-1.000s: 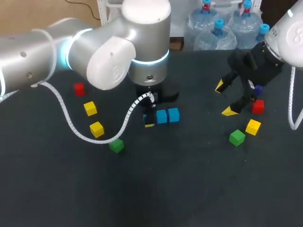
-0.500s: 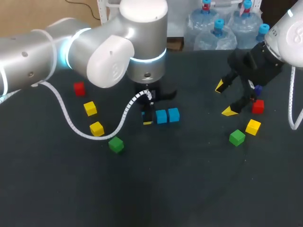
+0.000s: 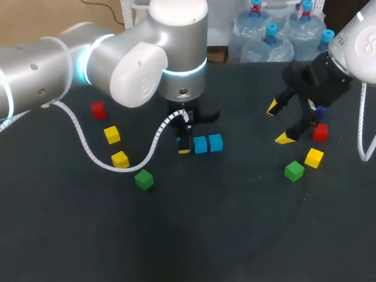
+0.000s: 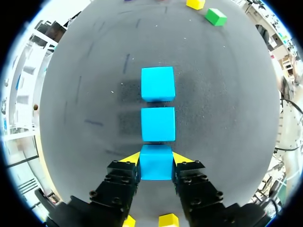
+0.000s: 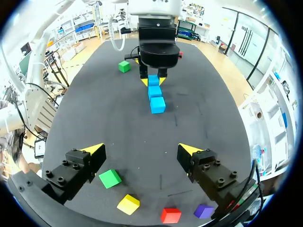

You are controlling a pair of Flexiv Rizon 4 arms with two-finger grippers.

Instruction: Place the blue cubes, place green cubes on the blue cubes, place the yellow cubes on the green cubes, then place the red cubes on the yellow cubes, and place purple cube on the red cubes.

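Barely anything's changed since a second ago: a blue cube (image 4: 155, 166) is kept pinched in the left gripper (image 4: 156, 160), lined up just beside two other blue cubes (image 4: 158, 124) mid-table. The right gripper (image 5: 142, 150) is held spread wide.

The desk (image 3: 235, 235) looks matt and rough like cloth, the blue cubes (image 4: 157, 124) are smooth and matt, and the left arm (image 3: 138, 67) is shiny and smooth.

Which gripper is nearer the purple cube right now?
Right. The right gripper hangs open with the purple cube close beside it, next to a red cube. The left gripper is far off, shut on the end blue cube of the row.
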